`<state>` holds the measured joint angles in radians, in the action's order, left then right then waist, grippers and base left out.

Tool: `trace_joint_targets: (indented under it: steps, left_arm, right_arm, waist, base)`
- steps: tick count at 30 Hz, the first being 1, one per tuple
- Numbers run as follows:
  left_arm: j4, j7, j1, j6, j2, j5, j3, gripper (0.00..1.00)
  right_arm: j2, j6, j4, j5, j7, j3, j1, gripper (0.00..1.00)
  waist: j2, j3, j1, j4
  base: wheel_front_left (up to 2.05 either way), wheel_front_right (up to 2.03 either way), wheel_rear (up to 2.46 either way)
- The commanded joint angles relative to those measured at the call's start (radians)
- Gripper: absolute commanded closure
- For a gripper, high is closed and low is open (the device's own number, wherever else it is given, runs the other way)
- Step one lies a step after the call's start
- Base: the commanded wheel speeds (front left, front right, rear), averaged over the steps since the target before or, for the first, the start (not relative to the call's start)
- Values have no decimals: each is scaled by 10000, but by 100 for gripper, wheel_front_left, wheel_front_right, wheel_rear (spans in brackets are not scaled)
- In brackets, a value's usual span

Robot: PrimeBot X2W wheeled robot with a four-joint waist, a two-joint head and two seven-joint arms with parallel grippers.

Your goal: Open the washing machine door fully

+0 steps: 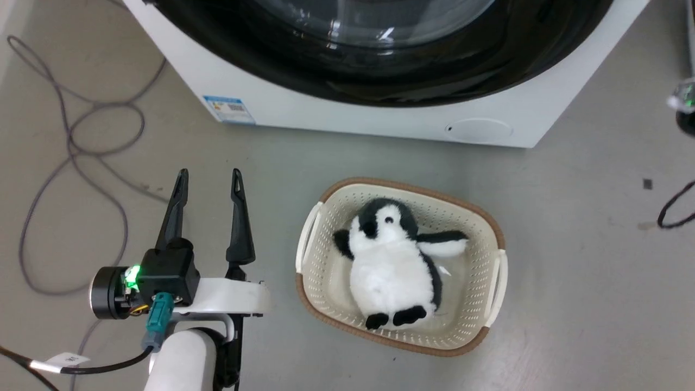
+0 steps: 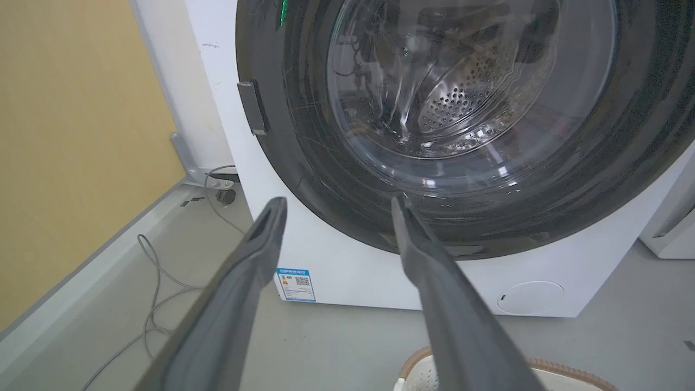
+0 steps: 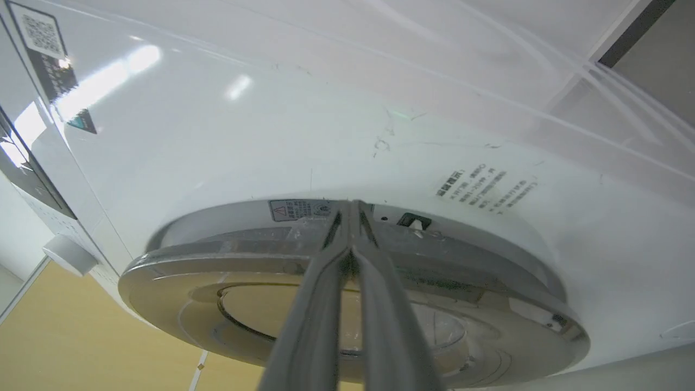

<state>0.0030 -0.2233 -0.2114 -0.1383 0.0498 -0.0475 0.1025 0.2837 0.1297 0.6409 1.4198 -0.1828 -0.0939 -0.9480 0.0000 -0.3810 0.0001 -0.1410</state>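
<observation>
The washing machine (image 1: 380,117) is a white front-loader across the top of the head view. Its door (image 1: 380,70) is a glossy black disc with a clear glass bowl. The left wrist view shows the door (image 2: 304,179) from the front, with the steel drum behind the glass. My left gripper (image 1: 209,176) hovers open over the floor in front of the machine, holding nothing. In its own view the left gripper (image 2: 337,202) points at the door's lower edge. In the right wrist view the right gripper (image 3: 352,205) is shut. Its tips sit at the gap between the door's rim (image 3: 217,271) and the white front (image 3: 271,136).
A cream basket (image 1: 491,228) holding a penguin plush (image 1: 391,260) stands on the floor right of my left gripper. Grey cables (image 1: 70,146) loop at the left, and a black cable (image 1: 673,209) lies at the right. A yellow wall (image 2: 70,136) runs left of the machine.
</observation>
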Motion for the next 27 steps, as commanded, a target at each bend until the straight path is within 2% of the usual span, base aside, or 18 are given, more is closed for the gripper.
trace_joint_targets:
  steps: [1,9,13,27]
  left_arm:
    - [-34,-122,-221,-85,5,-40,73,0]
    - [1,-289,-475,-301,5,-202,288,0]
    - [33,-372,-605,-390,5,-274,391,0]
    - [197,-385,-470,-377,5,-254,309,0]
  right_arm:
    - [142,9,308,279,-97,147,-534,100]
    - [243,10,1079,759,-421,678,-1673,100]
    - [328,10,1248,1140,-930,967,-1939,100]
    - [447,10,603,1143,-2555,1799,-930,100]
  waist:
    - [0,-199,-1,-147]
    - [0,-642,-1,-449]
    - [0,-801,-1,-585]
    - [0,-369,-1,-351]
  base:
    - [0,0,0]
    - [0,0,0]
    - [0,0,0]
    - [0,0,0]
